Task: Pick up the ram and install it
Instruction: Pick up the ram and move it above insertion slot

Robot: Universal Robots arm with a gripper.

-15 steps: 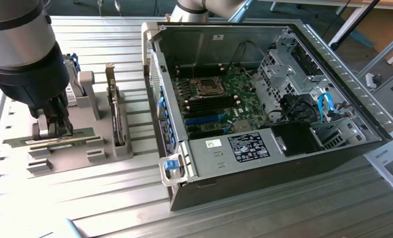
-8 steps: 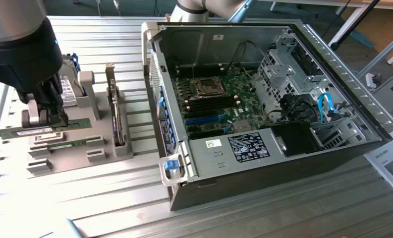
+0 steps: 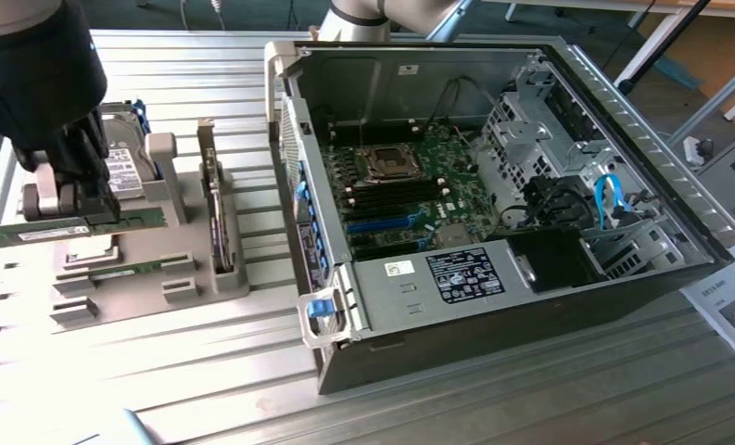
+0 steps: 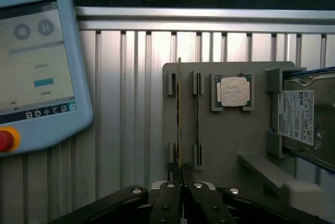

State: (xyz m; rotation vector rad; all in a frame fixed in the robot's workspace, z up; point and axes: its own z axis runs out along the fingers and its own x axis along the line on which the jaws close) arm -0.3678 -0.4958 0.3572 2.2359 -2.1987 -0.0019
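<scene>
The gripper [image 4: 181,176] has its fingers shut tight on the thin green ram [image 4: 178,114]. The ram is at the grey holder [image 4: 230,145], next to a second stick [image 4: 197,114]. The open computer [image 3: 466,195] is apart, on the exterior view's right.

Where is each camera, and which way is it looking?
Exterior view: off the arm, up high, looking down on the table, open computer and holder; the arm and gripper show at the exterior view's left.
Wrist view: on the wrist, looking along the gripper at the holder; its black fingers show.
Shared: the gripper shut on the ram, the holder, the hard drive.
</scene>
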